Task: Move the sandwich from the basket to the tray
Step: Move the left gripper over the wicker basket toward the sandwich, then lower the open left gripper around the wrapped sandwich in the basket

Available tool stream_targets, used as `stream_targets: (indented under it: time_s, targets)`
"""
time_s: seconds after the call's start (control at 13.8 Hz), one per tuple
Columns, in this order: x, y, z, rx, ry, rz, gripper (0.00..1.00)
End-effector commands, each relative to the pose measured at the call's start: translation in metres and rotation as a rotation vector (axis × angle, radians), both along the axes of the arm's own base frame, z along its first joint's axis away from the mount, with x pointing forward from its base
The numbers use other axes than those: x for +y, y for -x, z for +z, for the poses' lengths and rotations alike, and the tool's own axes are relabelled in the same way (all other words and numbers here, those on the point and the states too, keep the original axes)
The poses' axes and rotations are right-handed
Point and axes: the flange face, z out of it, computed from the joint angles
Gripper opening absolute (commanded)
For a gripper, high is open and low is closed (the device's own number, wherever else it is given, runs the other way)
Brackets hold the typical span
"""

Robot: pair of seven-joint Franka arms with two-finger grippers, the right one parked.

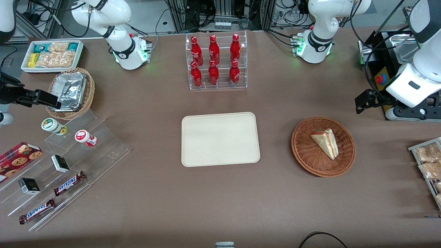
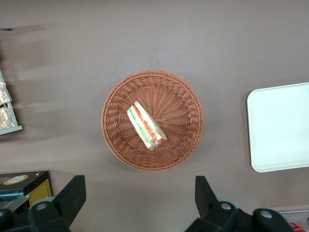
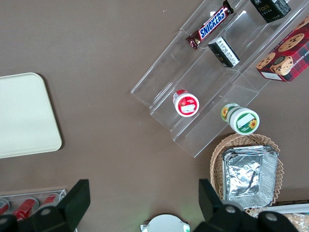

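Even, fairly bright overhead light on matte brown worktop (image 1: 144, 193). Soft faint shadow around round reddish-brown wicker basket (image 1: 323, 146). Glare on crumpled foil containers (image 1: 70, 90) and red bottles (image 1: 213, 60). Left arm's gripper (image 2: 137, 198) above worktop near basket, black jaws wide apart, slightly blurred.
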Motion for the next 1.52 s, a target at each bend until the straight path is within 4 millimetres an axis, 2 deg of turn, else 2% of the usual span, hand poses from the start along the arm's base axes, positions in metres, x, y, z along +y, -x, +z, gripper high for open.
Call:
stream_targets:
  time_s: [0.0, 0.14, 0.22, 0.36, 0.51, 0.87, 1.09, 1.45]
  targets:
    - [0.001, 0.008, 0.012, 0.01, 0.006, 0.004, 1.0]
    - [0.002, 0.006, 0.007, 0.012, -0.004, 0.006, 1.0]
    - [0.002, 0.003, -0.005, 0.021, -0.006, 0.007, 1.0]
    - [0.001, 0.003, -0.046, 0.021, -0.01, 0.011, 1.0]
    - [0.001, 0.012, -0.086, -0.007, -0.009, 0.035, 1.0]
    - [0.002, 0.034, -0.175, -0.069, 0.011, 0.199, 1.0]
    - [0.003, 0.045, -0.211, -0.071, 0.016, 0.235, 1.0]
    - [0.005, 0.049, -0.262, -0.086, 0.038, 0.377, 1.0]
